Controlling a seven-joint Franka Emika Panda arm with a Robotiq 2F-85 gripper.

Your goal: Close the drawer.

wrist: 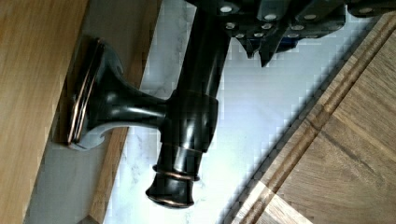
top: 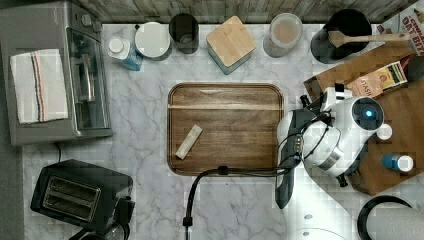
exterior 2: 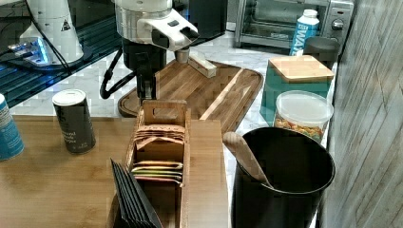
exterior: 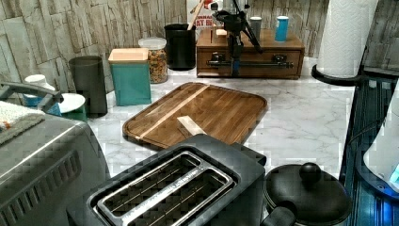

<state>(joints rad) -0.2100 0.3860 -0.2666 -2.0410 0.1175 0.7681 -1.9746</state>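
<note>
The drawer (exterior: pixel 268 56) is the light-brown front of the wooden cabinet at the back of the left view, and it looks pushed in flush or nearly flush. A dark bar handle (exterior: pixel 277 62) runs across it. My gripper (exterior: pixel 234 63) hangs straight down in front of the drawer, just left of the handle's middle. In the wrist view the handle (wrist: pixel 187 121) stands off the drawer front (wrist: pixel 32 93) on a flared post and runs up into the gripper. In the right view the gripper (exterior 2: pixel 147 90) dips behind a tea-bag holder (exterior 2: pixel 161 142).
A dark wooden tray (top: pixel 225 130) holding a small wood block (top: pixel 189 141) lies just before the cabinet. Cans (exterior 2: pixel 73 121) and the tea holder stand on the cabinet top (top: pixel 395 115). A toaster (exterior: pixel 179 183), a pot lid (exterior: pixel 308 190) and a paper-towel roll (exterior: pixel 346 33) stand around.
</note>
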